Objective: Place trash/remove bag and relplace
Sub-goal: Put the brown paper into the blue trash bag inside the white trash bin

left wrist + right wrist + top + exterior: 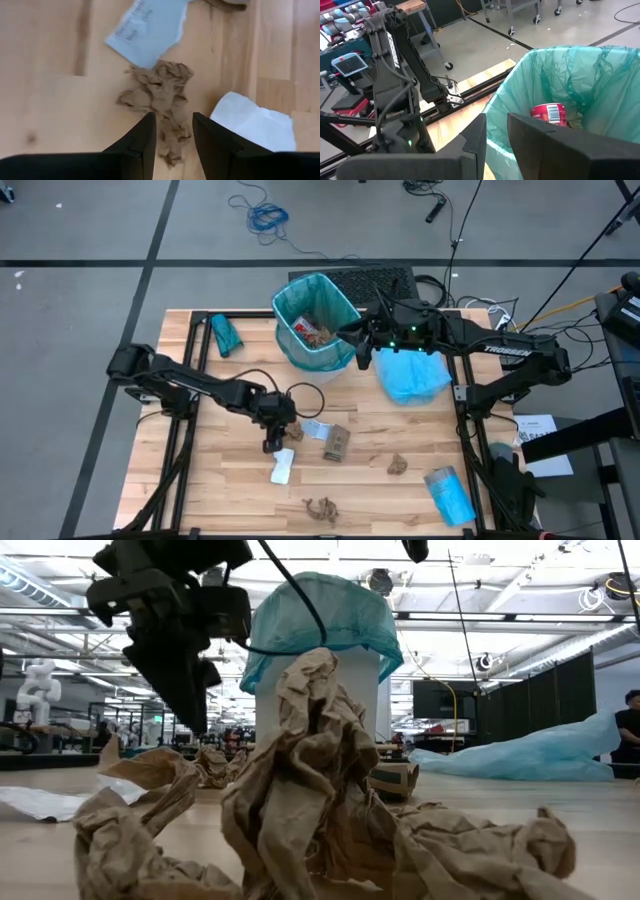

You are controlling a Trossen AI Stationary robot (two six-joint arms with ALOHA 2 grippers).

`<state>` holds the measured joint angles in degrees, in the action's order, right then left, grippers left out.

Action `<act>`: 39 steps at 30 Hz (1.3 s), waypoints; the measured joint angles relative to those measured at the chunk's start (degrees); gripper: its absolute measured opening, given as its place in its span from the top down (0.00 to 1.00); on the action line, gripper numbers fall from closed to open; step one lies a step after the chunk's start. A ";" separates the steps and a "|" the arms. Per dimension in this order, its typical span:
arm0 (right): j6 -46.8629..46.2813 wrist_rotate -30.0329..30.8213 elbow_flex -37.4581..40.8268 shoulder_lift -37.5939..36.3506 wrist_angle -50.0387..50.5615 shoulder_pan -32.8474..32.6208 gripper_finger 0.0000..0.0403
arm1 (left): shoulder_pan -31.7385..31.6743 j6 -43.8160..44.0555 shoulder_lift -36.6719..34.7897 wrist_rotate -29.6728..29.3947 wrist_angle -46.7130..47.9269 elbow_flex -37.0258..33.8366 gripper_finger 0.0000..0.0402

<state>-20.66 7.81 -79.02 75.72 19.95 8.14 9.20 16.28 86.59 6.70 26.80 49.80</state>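
Note:
A white bin (300, 700) lined with a teal bag (315, 320) stands at the table's far middle. Inside it lie a red-and-white can (549, 112) and brown paper. My right gripper (362, 345) is above the bin's right rim. On the table lie brown paper wads (337, 442) (398, 465) (322, 508), a white packet (283, 467) and a pale blue scrap (315, 428). My left gripper (278, 432) is open and points steeply down over one brown wad (160, 92). Its fingers (147, 137) stand either side of that wad's near end. My right gripper comes at the bin nearly level from the table's right. Its fingers hover above the bag-covered rim (492, 125), with a narrow gap between them. The fingers do not touch the bin. The bin stands upright on the table.
A loose pale blue bag (412, 375) lies right of the bin, under the right arm. A folded teal bag (225, 335) lies at the far left and a blue packet (450, 492) at the near right. Black frame rails (190, 350) run along both table sides.

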 joint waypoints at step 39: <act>-0.30 -0.09 0.02 0.02 0.11 0.00 0.83 | -0.27 10.39 -8.63 -4.51 -1.26 0.13 1.00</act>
<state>-20.96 7.73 -79.00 75.75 20.05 8.14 8.93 26.67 77.96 2.19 25.54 49.93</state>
